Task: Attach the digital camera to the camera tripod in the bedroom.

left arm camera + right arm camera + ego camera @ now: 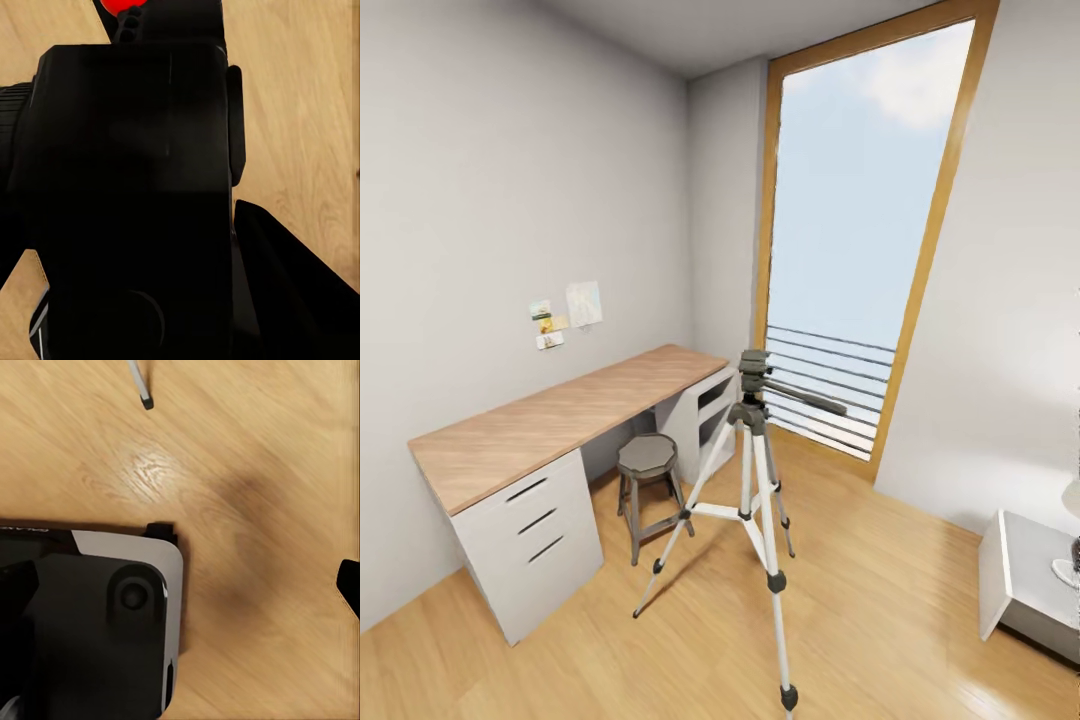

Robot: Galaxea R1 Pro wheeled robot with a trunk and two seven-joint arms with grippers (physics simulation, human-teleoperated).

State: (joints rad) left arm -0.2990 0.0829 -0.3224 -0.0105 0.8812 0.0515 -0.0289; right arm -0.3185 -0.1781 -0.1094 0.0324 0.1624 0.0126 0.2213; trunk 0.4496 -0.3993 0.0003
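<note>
Camera tripod [751,470]: stood upright on the wood floor [880,610], beside the stool [648,470].
Digital camera [127,195]: close before the left wrist lens.
Pincers: grip state could not be told.

Wood plank floor [880,600] under camera tripod [755,470], stool [647,470], desk [540,440], perhaps nightstand [1025,575].

The camera tripod [752,470] has silver-white legs, black joints and a dark grey head. The digital camera [127,195] is black with 1 red dot. The floor [880,600] is light wood.
</note>
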